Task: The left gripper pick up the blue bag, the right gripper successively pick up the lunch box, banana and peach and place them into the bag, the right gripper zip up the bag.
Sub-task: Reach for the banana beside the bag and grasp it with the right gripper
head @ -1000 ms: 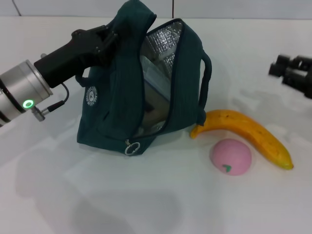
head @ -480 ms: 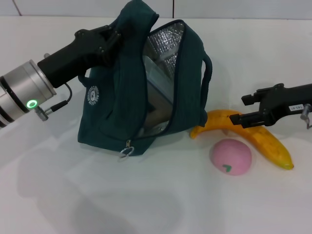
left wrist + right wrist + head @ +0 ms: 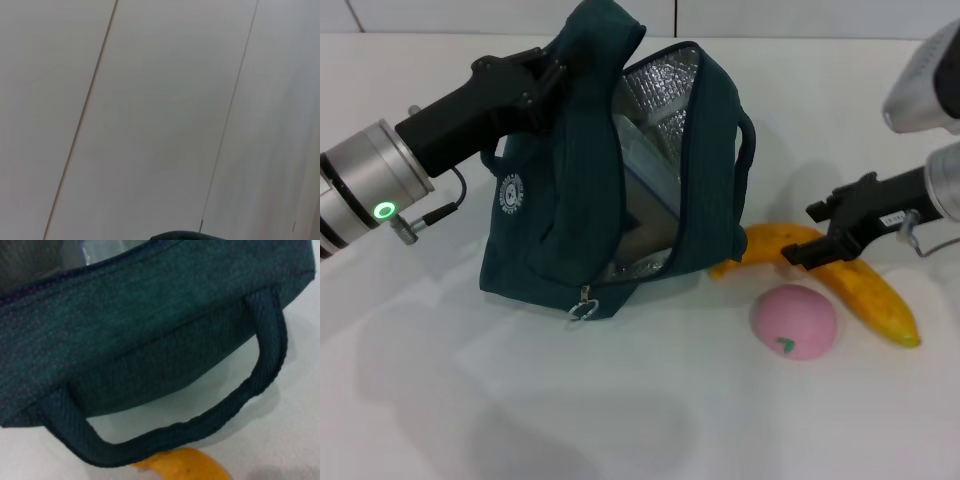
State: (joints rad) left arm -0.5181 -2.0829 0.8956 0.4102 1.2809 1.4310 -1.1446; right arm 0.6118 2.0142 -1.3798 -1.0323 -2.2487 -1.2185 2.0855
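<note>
Observed left gripper (image 3: 545, 75) clamped on blue bag (image 3: 570, 200), mouth held open on white surface (image 3: 650, 420); right gripper (image 3: 817, 232) spread wide, empty, directly above banana (image 3: 850, 280). Judged risk: knocking peach (image 3: 793, 321), just near of banana, into rolling. Noted bag handle (image 3: 265, 340) close to banana's left tip, liable to snag.

I am looking down at a plain white worktop (image 3: 620, 420) that is filling much of the head view and catching soft, even light, with faint grey shadows lying across it. Behind it a pale wall (image 3: 770, 15) is running along the far edge, and thin dark seams are dividing the wall panels (image 3: 160, 100).
</note>
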